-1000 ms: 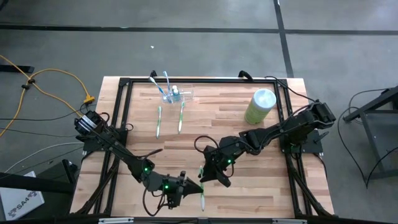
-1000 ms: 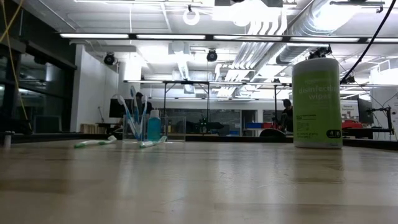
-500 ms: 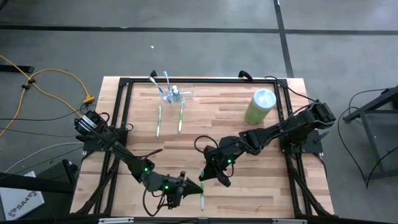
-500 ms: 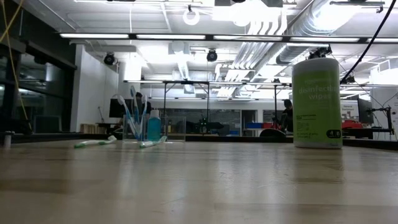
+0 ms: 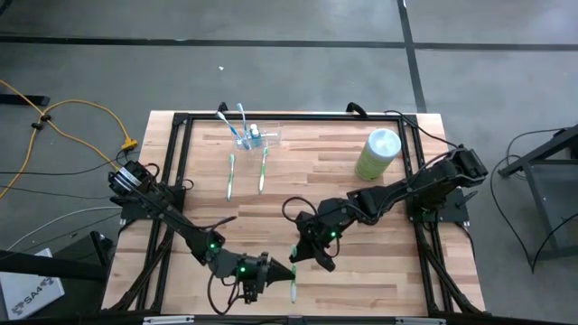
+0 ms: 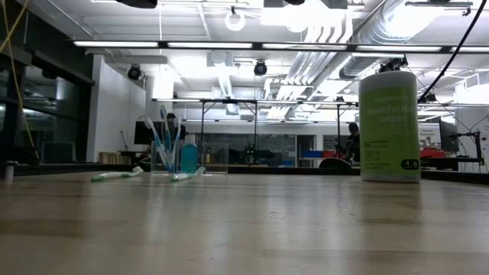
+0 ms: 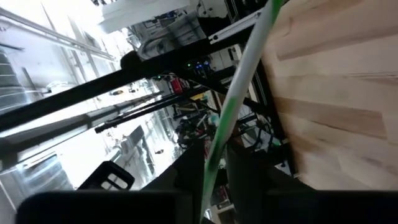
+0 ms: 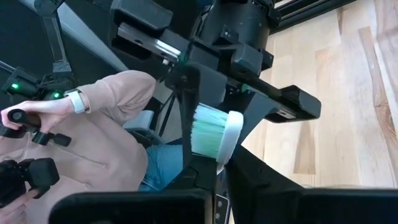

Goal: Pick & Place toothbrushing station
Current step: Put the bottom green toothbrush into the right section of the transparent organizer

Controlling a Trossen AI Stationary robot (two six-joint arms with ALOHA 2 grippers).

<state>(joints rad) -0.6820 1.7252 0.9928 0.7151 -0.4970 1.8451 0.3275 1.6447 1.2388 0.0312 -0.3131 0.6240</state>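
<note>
- The left gripper [image 5: 282, 273], low in the high view near the table's front edge, is just opening around a green-and-white toothbrush [image 5: 293, 279]; in the left wrist view the toothbrush's shaft [image 7: 233, 99] runs up from between the dark fingers [image 7: 186, 180] and out past the wooden table [image 7: 336, 93].
- The right gripper [image 5: 295, 254], just above the left one in the high view, grasps the same toothbrush at its other end; the right wrist view shows the pale green bristles and white head [image 8: 211, 132] set between its fingers [image 8: 245, 174], with the left gripper's body [image 8: 236, 37] facing it close by.
- Both arms reach in toward the lower middle of the high view, the left from the lower left, the right from the right edge.
- Behind the left gripper in the right wrist view sits a person in a pink sleeve [image 8: 93, 124], a hand [image 8: 31, 115] on a dark handle.
- The toothbrushing station [image 5: 256, 137] stands at the upper left of the table in the high view, well apart from both grippers, with toothbrushes upright in it; the low view shows it at left [image 6: 172, 156] with a blue bottle [image 6: 189, 155] inside.
- Two more toothbrushes [image 5: 230, 175] lie flat just below the station in the high view.
- A light green wipes canister [image 5: 377, 153] stands at the upper right of the table.
</note>
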